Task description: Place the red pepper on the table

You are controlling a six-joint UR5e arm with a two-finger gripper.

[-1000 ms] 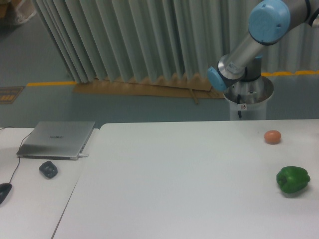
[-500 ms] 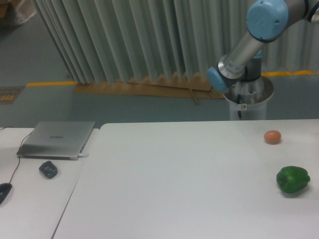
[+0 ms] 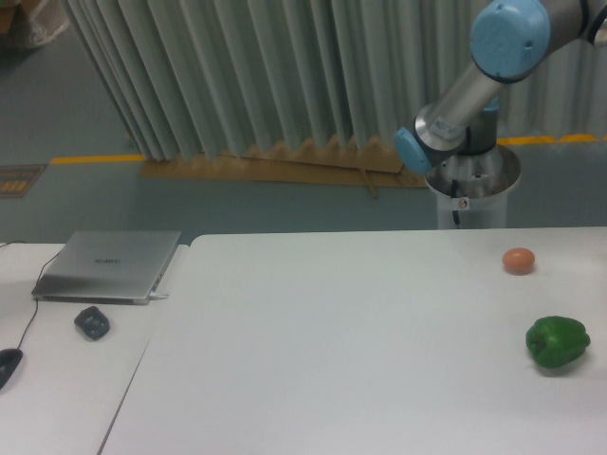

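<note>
Camera view, fixed, looking across the table (image 3: 332,322), a large white flat top with rounded corners that fills the lower right of the picture. Two objects lie on it near the right edge: a green bell pepper (image 3: 558,343), and farther back a small orange-brown egg-like ball (image 3: 519,261); the two are apart, not touching. No red pepper can be seen anywhere in this view, so its position cannot be told.

Robot arm (image 3: 469,90): only two links and the base show. A grey link rises from a lower blue-capped joint (image 3: 411,152) to an upper blue-capped joint (image 3: 510,38) at the top right, where the arm passes out of the picture. The silver cylindrical base (image 3: 471,190) stands behind the far edge of the table. The gripper lies outside the picture, so whether its fingers are apart or together cannot be told.

Left of the table, touching it along a seam, is a white desk (image 3: 66,379). On it rest a closed grey laptop (image 3: 109,265), a small dark object (image 3: 92,323) just in front of the laptop, and a dark mouse (image 3: 8,365) at the left edge with a thin cable running back from it.

Background: pale pleated curtains (image 3: 237,76) hanging to a grey-green floor marked by a yellow line (image 3: 95,159).
</note>
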